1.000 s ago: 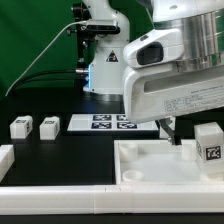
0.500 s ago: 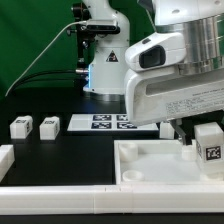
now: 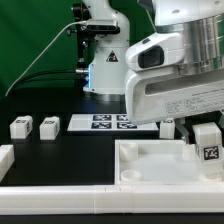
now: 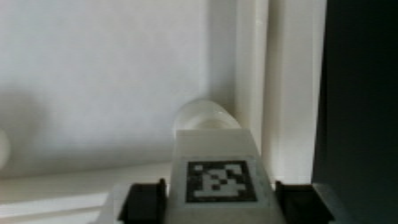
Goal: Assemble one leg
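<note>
A leg (image 3: 207, 144), a small white post with a black-and-white tag on its squarish end, stands at the near right corner of the large white recessed panel (image 3: 150, 165). My gripper (image 3: 196, 131) hangs under the big white arm and is shut on this leg. In the wrist view the leg (image 4: 219, 165) sits between my two dark fingers (image 4: 146, 198), which press on its two sides, with the gripper (image 4: 222, 202) over the panel's corner wall (image 4: 267, 80). Two more legs (image 3: 19, 127) (image 3: 47, 126) lie on the black table at the exterior view's left.
The marker board (image 3: 105, 123) lies flat behind the panel. A white block (image 3: 5, 157) sits at the exterior view's left edge. A long white rail (image 3: 90, 198) runs along the front. The robot base (image 3: 100, 60) stands at the back.
My gripper has closed its fingers on the leg. The leg has shifted slightly down and left.
</note>
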Controlling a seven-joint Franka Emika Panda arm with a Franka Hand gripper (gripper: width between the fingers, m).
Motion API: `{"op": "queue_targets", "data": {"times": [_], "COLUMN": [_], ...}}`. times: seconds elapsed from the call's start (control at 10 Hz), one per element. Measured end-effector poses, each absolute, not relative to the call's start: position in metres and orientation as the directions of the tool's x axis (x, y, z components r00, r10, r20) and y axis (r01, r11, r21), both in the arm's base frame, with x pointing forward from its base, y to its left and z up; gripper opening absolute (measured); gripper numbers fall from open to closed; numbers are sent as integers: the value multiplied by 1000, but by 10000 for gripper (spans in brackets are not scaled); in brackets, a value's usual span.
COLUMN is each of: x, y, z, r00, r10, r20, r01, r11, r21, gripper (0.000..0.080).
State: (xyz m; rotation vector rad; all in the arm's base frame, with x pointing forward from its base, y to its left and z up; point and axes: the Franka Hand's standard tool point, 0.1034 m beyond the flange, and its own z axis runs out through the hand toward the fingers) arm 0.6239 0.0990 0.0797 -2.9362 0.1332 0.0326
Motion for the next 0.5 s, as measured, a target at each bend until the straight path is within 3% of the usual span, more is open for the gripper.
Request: {"op": "queue_targets", "data": {"times": [0.5], "x": [623], "y": [105], "z": [80], "r00": [798], "r10": [-586], "r20": [-139], "r01": [-602], "r11": [-781], "r21": [-165], "gripper": [293]}}
